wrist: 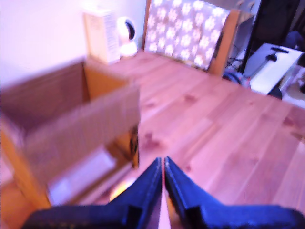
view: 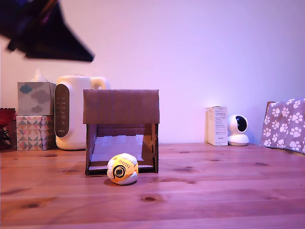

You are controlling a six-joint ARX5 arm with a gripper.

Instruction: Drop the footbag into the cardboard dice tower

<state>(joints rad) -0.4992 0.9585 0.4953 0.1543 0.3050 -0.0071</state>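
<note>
Exterior view: footbag [view: 122,169] on table before cardboard dice tower [view: 121,131]; gripper [wrist: 163,162] pressed together (empty).

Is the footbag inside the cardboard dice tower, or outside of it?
Outside. In the exterior view the footbag lies on the wooden table, just before the front opening of the cardboard dice tower.

The small soft orange-yellow and white stitched footbag [view: 122,169] rests on the wooden table, its dark circular logo facing forward, just before the front opening of the brown corrugated cardboard dice tower [view: 121,107], which stands upright with a pale ramp inside.
</note>
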